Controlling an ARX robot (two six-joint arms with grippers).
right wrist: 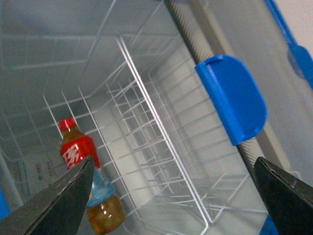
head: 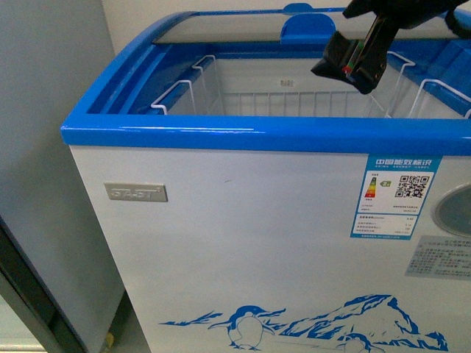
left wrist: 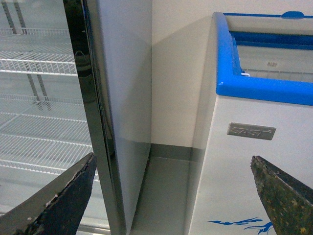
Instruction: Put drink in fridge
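Observation:
The fridge [head: 243, 243] is a white chest cooler with a blue rim and a penguin drawing, and its top is open over white wire baskets [head: 294, 99]. My right gripper [head: 352, 68] hangs open above the opening at the right. In the right wrist view the right gripper [right wrist: 173, 196] is open and empty. The drink [right wrist: 77, 151], with red cap, red label and brownish liquid, rests inside a wire basket [right wrist: 161, 127], apart from the fingers. My left gripper [left wrist: 171, 196] is open and empty, low in front of the fridge's left corner [left wrist: 254, 147].
A tall grey glass-door display fridge [left wrist: 98, 98] with wire shelves stands left of the chest cooler, with a narrow floor gap [left wrist: 161, 196] and a wall between them. The sliding lid's blue handle [right wrist: 232, 98] sits at the cooler's far rim and also shows in the front view [head: 305, 29].

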